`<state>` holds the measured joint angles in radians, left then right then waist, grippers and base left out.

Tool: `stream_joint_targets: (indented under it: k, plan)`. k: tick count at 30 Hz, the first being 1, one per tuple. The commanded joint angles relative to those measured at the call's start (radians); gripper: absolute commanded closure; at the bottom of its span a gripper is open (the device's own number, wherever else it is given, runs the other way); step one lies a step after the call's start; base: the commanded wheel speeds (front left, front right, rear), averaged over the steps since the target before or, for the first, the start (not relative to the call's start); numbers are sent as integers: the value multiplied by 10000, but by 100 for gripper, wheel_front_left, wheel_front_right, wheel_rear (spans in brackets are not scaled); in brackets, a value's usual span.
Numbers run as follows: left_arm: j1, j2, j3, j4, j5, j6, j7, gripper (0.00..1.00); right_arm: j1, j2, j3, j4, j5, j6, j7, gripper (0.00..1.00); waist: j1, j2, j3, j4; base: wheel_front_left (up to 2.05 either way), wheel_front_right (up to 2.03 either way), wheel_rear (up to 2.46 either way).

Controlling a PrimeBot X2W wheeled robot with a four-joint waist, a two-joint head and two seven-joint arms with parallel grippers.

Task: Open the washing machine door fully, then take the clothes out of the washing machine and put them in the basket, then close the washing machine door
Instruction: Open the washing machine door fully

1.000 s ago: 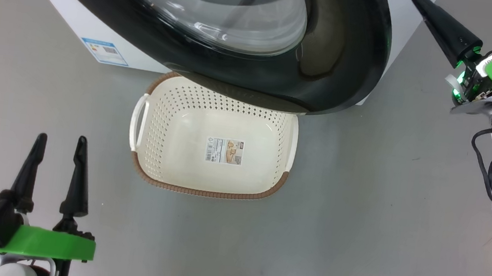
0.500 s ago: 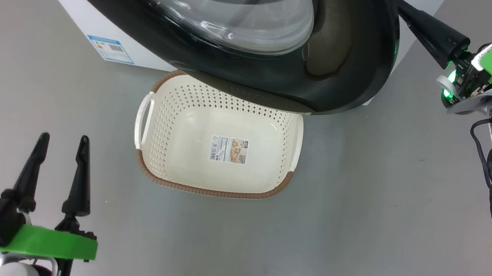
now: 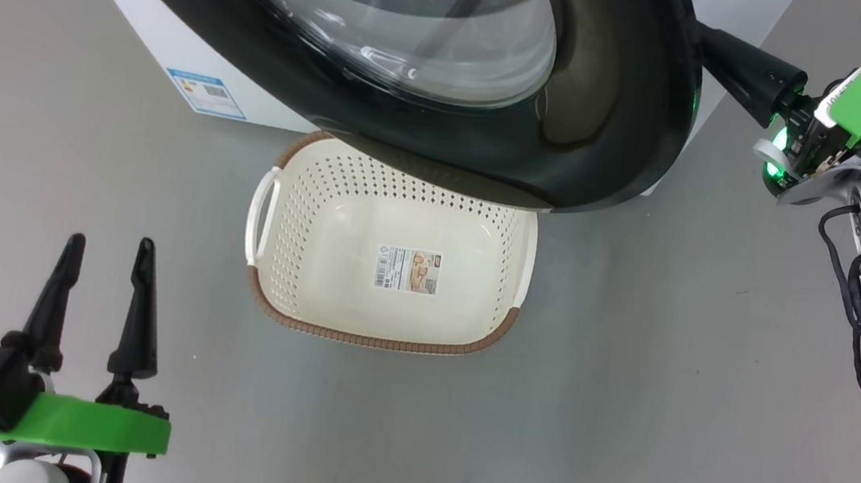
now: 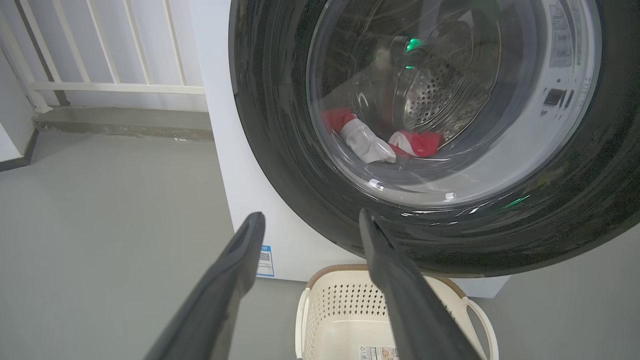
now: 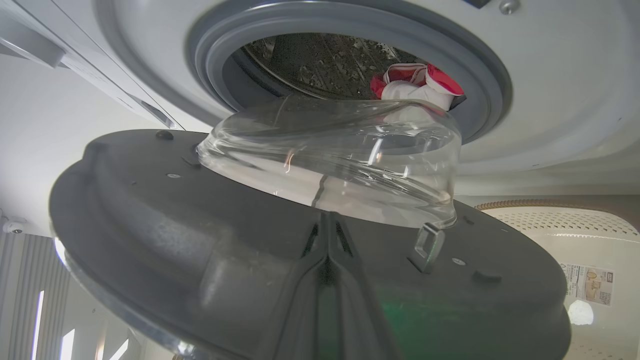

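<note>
The washing machine door [image 3: 608, 108] stands partly open, its black rim hanging over the far edge of the cream basket [image 3: 305, 203] on the floor. My right gripper [image 3: 719, 46] is shut, and its tip reaches in behind the door's right edge. In the right wrist view the shut fingers [image 5: 327, 235] press on the door's dark grey inner side [image 5: 150, 200] below the glass bowl [image 5: 340, 155]. Red and white clothes [image 5: 420, 85] lie in the drum, and through the window the clothes [image 4: 380, 142] show too. My left gripper [image 3: 111, 240] hangs open and holds nothing, left of the basket.
The white washing machine [image 3: 138, 30] with its blue label [image 3: 206, 93] stands on a grey floor. A metal latch hook [image 5: 425, 245] sticks out of the door's inner side. A white railing [image 4: 115, 60] runs behind the machine's left.
The camera has shifted a little. My shut right gripper has moved left, from clear of the door to behind its right edge. The left gripper has stayed put.
</note>
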<state>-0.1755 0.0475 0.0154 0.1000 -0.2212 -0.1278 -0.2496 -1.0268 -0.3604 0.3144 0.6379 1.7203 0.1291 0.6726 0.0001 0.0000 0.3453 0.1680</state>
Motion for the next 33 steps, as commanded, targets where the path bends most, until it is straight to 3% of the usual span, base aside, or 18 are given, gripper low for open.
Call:
stream_joint_targets:
  k: [1,33]
  plan:
    - [-122,184,373,-176,61,-29,-122,0,41,121,95,-260,84,16,100,100,0,0,-44,16,0,0,0]
    - [730,59,544,33,215,-29,-122,0,2935,259,483,-1940,403,16,1098,100,0,0,-1579,988,0,0,0]
